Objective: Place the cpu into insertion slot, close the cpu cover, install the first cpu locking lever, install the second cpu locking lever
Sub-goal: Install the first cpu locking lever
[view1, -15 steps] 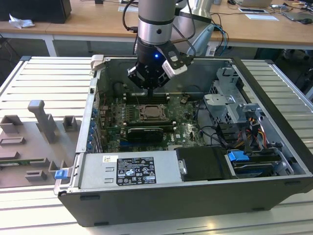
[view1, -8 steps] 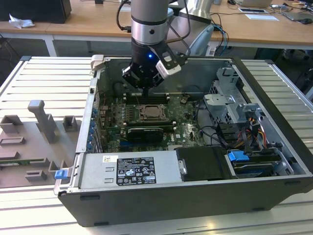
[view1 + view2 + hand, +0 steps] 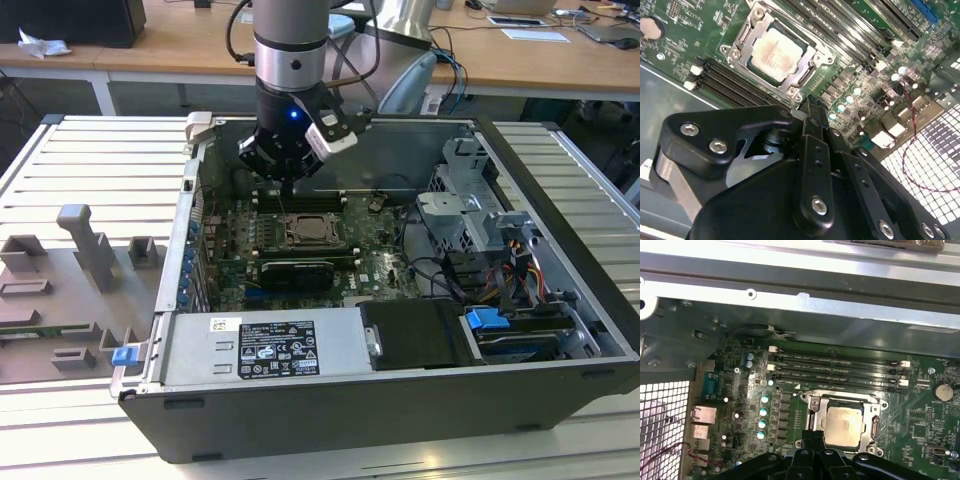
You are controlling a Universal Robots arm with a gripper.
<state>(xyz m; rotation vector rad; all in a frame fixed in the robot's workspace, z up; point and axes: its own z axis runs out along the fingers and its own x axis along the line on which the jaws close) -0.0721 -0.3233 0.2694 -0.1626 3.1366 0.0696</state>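
Just beside the end effector (image 3: 813, 436) (pinched narrow, empty) lies the cpu (image 3: 842, 426).

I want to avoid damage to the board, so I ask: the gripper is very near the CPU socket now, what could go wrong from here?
1. The gripper hangs close over one edge of the cpu cover, which lies flat around the cpu; a small drift may scrape frame or chip.
2. A row of round capacitors stands beside the gripper's tip, and the memory slots run along the socket; a sideways move could knock them.
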